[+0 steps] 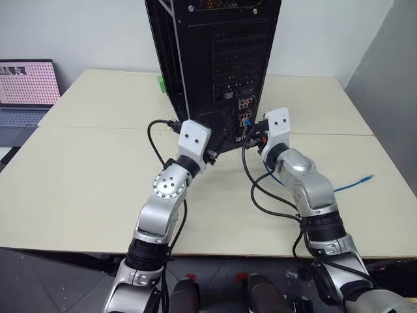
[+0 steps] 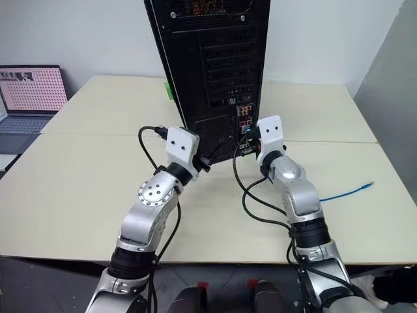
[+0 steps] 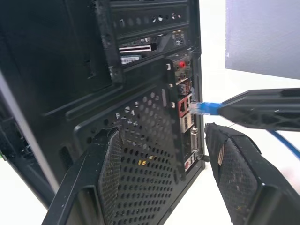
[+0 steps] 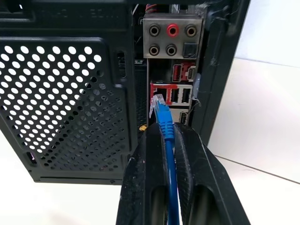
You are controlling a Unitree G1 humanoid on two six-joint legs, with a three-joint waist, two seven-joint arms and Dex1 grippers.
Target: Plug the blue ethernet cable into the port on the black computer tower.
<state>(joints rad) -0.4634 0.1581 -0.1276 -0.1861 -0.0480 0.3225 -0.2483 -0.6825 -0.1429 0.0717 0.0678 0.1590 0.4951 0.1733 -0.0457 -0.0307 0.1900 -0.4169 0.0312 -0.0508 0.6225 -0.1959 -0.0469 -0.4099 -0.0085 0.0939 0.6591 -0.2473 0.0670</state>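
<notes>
So the blue ethernet cable sits pinched in our right gripper, its clear plug right at the port on the black computer tower's rear panel but not seated yet as far as we can tell, so the final push is what's left. Our left gripper hangs released by the tower's perforated grille, holding nothing. Whether the plug tip is touching the socket is hard to make out, and the cable's far end trails off across the table.
</notes>
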